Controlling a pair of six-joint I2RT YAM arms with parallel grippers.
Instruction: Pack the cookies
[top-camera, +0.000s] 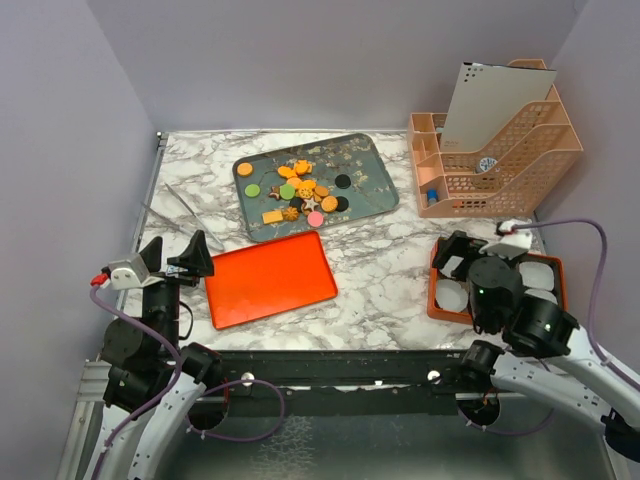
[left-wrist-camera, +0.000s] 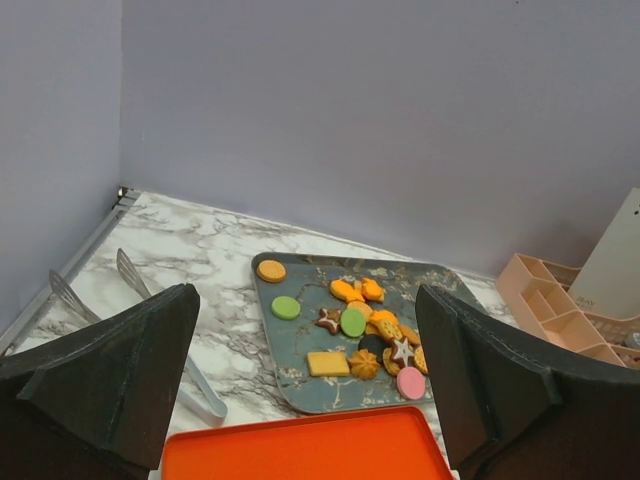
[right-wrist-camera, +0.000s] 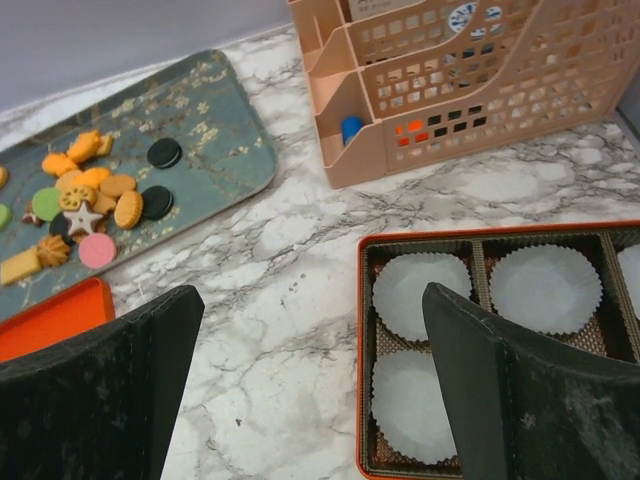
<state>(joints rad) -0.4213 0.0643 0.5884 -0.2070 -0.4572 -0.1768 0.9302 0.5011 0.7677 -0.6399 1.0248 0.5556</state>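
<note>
The cookies (top-camera: 300, 190) lie in a loose heap on a grey-blue floral tray (top-camera: 368, 160) at the back middle of the table: mostly orange rounds, with green, pink, black, a yellow square and star shapes. In the left wrist view the cookies (left-wrist-camera: 365, 330) sit ahead on the tray (left-wrist-camera: 290, 350). My left gripper (top-camera: 175, 258) (left-wrist-camera: 305, 295) hangs open at the near left, holding nothing. Over the left end of an orange box (top-camera: 555, 268) lined with white paper cups (right-wrist-camera: 545, 285), my right gripper (top-camera: 478, 255) (right-wrist-camera: 312, 292) is open and holds nothing. The cookies (right-wrist-camera: 85, 195) show far left there.
A flat orange lid (top-camera: 268, 280) (left-wrist-camera: 300, 450) lies just in front of the floral tray. Clear tongs (top-camera: 180, 205) (left-wrist-camera: 205, 395) rest on the marble at the left. A pink mesh file organizer (top-camera: 495, 150) (right-wrist-camera: 470, 90) with a sheet of paper stands back right. Purple walls enclose the table.
</note>
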